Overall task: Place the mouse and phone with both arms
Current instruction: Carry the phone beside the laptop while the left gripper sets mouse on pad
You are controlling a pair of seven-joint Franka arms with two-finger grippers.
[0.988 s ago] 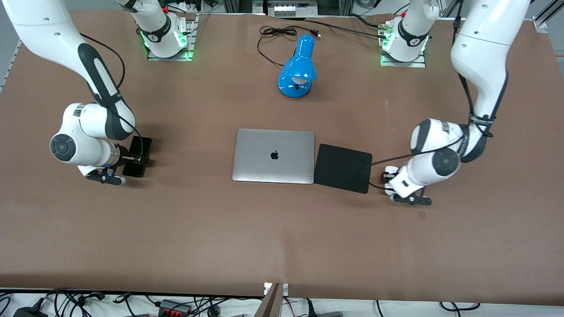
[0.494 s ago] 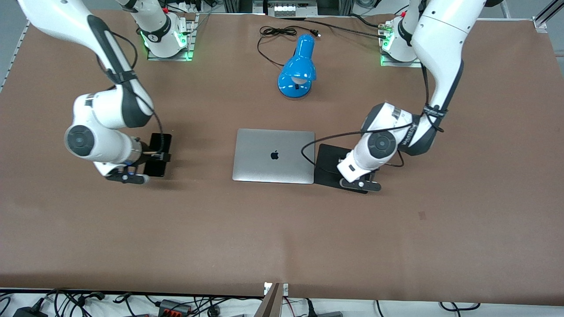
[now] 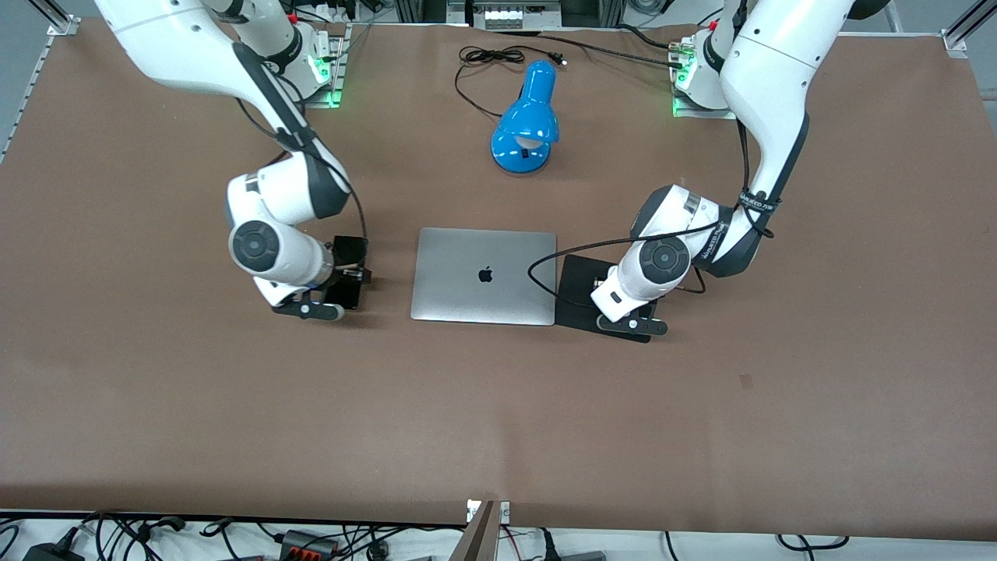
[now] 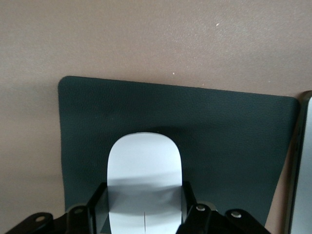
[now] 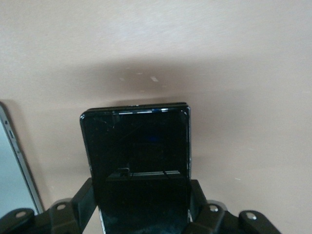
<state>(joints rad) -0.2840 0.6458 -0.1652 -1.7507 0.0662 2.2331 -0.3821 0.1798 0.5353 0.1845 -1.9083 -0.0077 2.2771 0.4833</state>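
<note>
Under the left gripper [image 4: 145, 214], pinching the mouse [image 4: 143, 175], the mouse pad [image 4: 219, 131] is waiting; the right gripper [image 5: 141, 209] is clamping the phone [image 5: 136, 141] over bare table (laptop [image 3: 484, 275] alongside), and early release risks dropping it.

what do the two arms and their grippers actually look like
Both arms are glossy white, rounded jointed segments with black bands at the joints and round grey-black caps on the wrist joints. A thin black cable loops along each. The left gripper and right gripper are black, with flat finger mounts dotted with silver screws. Green lights glow at both bases.
</note>
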